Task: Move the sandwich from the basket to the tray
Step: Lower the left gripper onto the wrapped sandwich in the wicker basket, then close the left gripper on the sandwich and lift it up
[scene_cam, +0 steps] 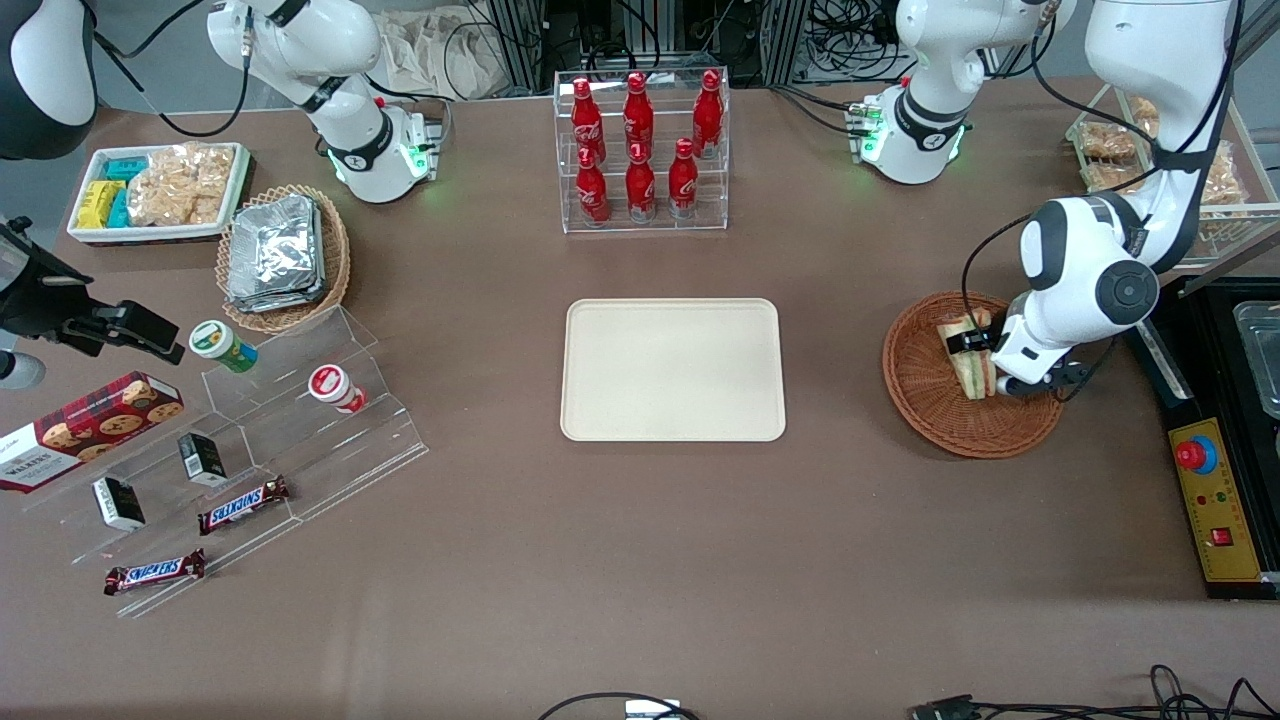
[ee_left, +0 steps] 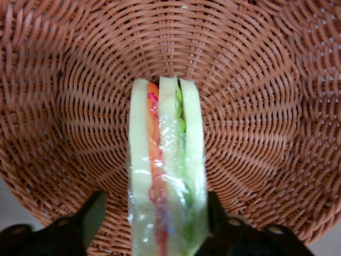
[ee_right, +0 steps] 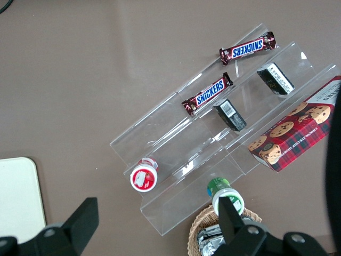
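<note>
The left gripper (ee_left: 154, 224) is lowered into the basket (scene_cam: 930, 410), its two dark fingers (ee_left: 88, 218) spread to either side of the sandwich (ee_left: 166, 170). One finger appears to meet the wrapped side of the sandwich; a gap shows at the other. The sandwich, one in number, stands on edge in the basket: three white bread layers with an orange-red filling band and a green filling band, covered in glossy clear film. The basket is round, shallow, reddish-brown wicker woven in concentric rings, and sits toward the working arm's end of the table.

The tray (scene_cam: 672, 369), one, is flat, rectangular, cream-beige, with rounded corners and a low rim. It lies at the table's middle, well apart from the basket, and carries nothing.

Farther from the front camera than the tray, a clear stepped rack (scene_cam: 642, 155) holds six red bottles. Toward the parked arm's end, a lighter wicker basket (scene_cam: 284, 257) holds stacked foil packs, and two Snickers bars (scene_cam: 243, 505) lie on a clear acrylic stand.
</note>
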Robot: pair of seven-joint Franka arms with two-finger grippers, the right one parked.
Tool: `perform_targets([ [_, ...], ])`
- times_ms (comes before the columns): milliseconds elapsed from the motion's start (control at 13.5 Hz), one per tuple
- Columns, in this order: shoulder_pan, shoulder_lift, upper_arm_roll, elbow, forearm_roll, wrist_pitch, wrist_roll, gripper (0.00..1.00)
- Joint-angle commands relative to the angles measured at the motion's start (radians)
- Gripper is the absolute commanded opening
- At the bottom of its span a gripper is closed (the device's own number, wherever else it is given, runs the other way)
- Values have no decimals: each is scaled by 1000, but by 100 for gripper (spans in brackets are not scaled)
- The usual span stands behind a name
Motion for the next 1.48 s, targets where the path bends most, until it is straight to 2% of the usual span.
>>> perform_targets([
  [0,-13,-23,-4,-3,-8,-22,-6,3],
  [148,-13,-89,-5,52,-8,-165,-1,0],
  [370,-10,-160,-1,236,-8,-468,8,0],
  [667,-12,-145,0,659,-37,-927,17,0],
  [741,-15,-134,-7,727,-41,-982,34,0],
  [889,-39,-134,-36,756,-40,-1003,46,0],
  [963,-46,-134,-71,755,-43,-1003,26,1],
  [1185,-33,-107,-299,761,-41,-956,-81,4],
  [1333,-32,-62,-475,767,-35,-887,-266,3],
  [1407,-32,-33,-534,779,-35,-853,-372,3],
])
